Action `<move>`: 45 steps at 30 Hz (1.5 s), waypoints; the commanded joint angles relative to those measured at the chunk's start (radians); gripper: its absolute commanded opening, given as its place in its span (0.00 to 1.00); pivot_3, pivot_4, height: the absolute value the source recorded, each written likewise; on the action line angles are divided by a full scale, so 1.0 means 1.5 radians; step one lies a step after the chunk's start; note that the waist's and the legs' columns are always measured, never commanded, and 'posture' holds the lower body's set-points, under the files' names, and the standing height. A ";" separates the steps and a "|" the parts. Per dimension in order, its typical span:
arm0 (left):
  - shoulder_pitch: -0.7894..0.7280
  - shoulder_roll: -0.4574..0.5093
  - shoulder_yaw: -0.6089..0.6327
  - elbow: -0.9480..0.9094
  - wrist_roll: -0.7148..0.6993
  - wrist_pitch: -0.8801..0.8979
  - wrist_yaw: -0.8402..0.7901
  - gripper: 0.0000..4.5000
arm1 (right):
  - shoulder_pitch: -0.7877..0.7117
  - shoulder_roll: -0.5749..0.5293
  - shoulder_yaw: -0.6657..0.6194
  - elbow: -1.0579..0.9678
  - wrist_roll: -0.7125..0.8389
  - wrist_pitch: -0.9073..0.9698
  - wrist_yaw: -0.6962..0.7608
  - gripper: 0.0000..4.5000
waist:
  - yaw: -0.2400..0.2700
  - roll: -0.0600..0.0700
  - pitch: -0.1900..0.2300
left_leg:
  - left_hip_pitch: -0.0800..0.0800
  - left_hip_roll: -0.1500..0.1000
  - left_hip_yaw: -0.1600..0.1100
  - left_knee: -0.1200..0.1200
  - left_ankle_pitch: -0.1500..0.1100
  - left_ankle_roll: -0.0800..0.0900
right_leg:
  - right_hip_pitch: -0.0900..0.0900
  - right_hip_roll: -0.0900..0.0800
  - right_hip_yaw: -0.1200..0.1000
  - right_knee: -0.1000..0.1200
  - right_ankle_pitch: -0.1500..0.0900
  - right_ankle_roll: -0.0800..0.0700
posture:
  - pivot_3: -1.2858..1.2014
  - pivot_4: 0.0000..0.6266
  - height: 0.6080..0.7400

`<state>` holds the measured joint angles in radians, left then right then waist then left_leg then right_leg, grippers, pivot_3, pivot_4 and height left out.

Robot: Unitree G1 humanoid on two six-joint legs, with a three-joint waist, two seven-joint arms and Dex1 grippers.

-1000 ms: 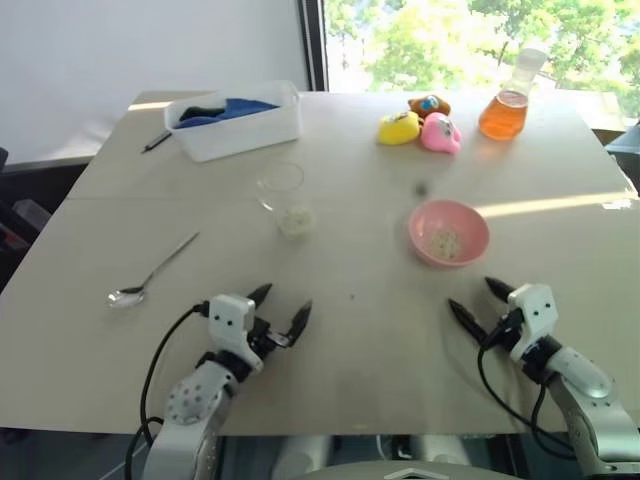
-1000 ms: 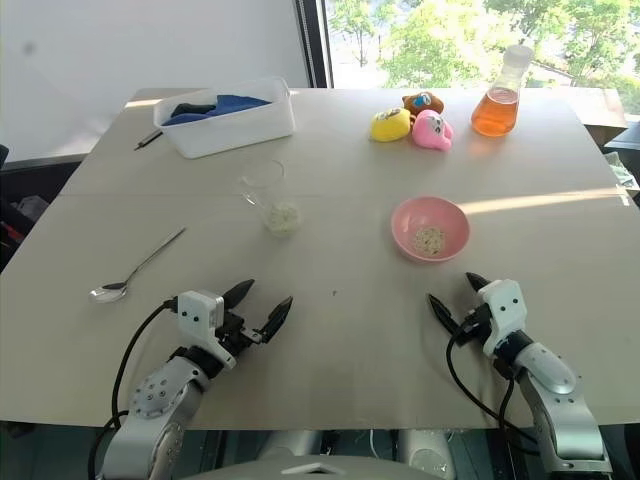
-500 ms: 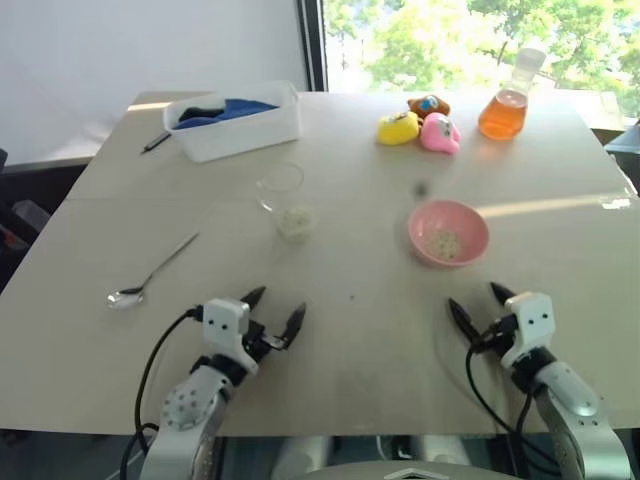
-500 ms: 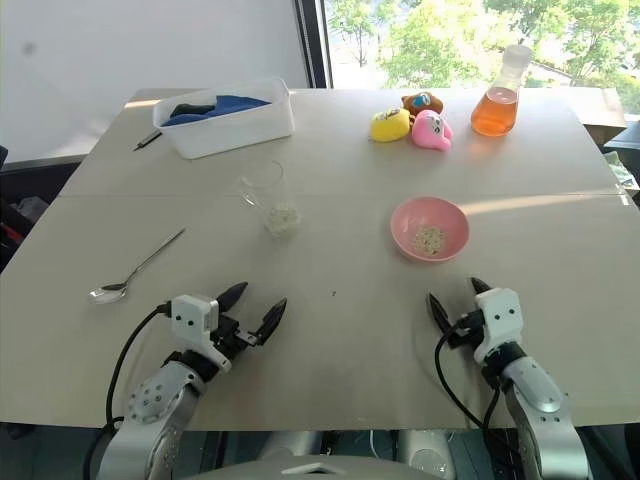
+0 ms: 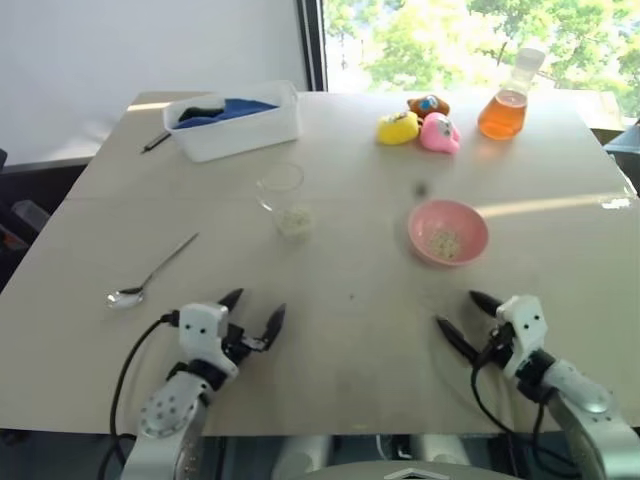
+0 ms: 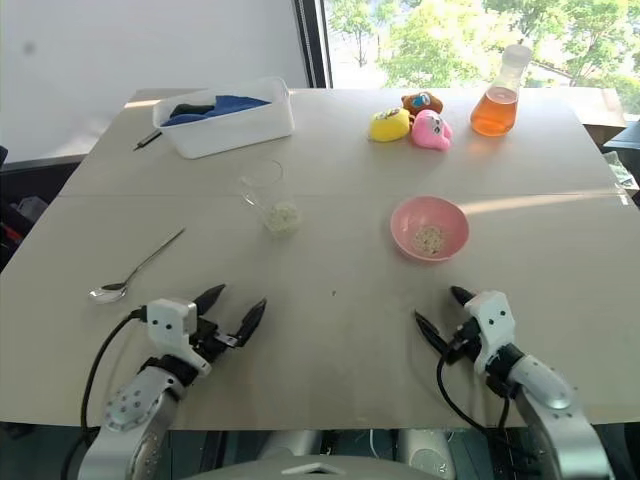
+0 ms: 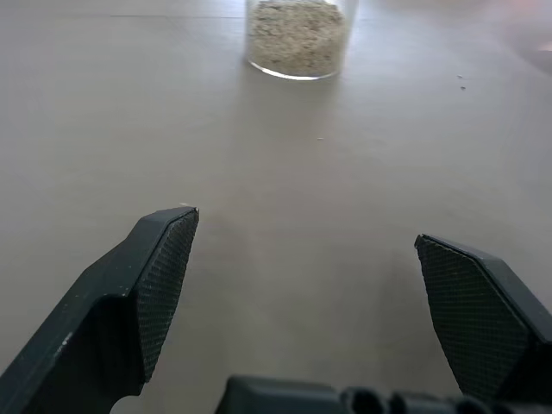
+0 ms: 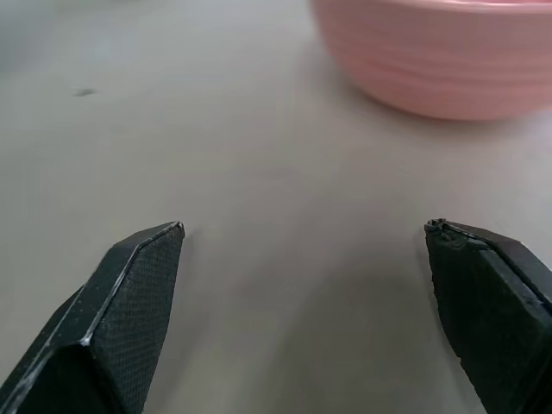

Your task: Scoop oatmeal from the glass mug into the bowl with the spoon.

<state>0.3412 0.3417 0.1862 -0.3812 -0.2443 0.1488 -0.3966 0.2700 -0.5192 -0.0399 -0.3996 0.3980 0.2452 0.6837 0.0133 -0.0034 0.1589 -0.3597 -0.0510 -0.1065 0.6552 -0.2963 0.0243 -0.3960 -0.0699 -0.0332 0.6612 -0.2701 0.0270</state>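
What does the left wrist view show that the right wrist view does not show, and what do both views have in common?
The left wrist view has the glass mug with the oatmeal inside it, standing ahead of the open left gripper.

The right wrist view has the pink bowl, ahead of the open right gripper.

Both share bare table between two spread black fingers that hold nothing.

Big pale table with many things on top. Far left: white tub with a dark pen just beside. Far right: yellow, pink and brown toys near a flask of orange drink. Middle: glass mug with oatmeal inside. Right of that: pink bowl. Near left: shiny spoon, lying flat
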 commanded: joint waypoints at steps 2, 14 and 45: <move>-0.040 0.018 0.080 -0.005 -0.019 0.027 0.038 0.99 | -0.063 -0.048 0.013 -0.061 0.052 0.048 0.068 1.00 | 0.000 0.000 0.000 | 0.000 0.000 0.000 0.000 0.000 0.000 | 0.000 0.000 0.000 0.000 0.000 0.000 | 0.52 0.24 1.00; -0.171 0.184 0.221 0.096 -0.068 0.188 0.013 0.99 | -0.290 -0.087 0.094 -0.100 0.127 0.171 0.149 1.00 | 0.000 -0.003 0.002 | -0.002 0.000 -0.001 0.005 0.001 -0.003 | 0.000 0.000 -0.001 0.001 0.001 0.000 | 0.52 0.24 1.00; -0.410 0.393 0.037 0.725 0.021 0.104 -0.341 0.43 | -0.277 -0.069 0.077 -0.152 0.126 0.198 0.074 1.00 | -0.001 0.003 -0.001 | 0.000 0.000 -0.002 0.007 0.001 -0.001 | -0.001 0.000 -0.002 0.006 0.003 -0.002 | 0.52 0.24 1.00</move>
<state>-0.3038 0.9202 0.2731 0.6724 -0.2614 0.2574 -0.9195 -0.1384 -0.6180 0.1028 -0.6105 0.5721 0.5610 0.7835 0.0115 0.0015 0.1580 -0.3597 -0.0511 -0.1098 0.6658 -0.2949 0.0226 -0.3967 -0.0695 -0.0358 0.6712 -0.2653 0.0241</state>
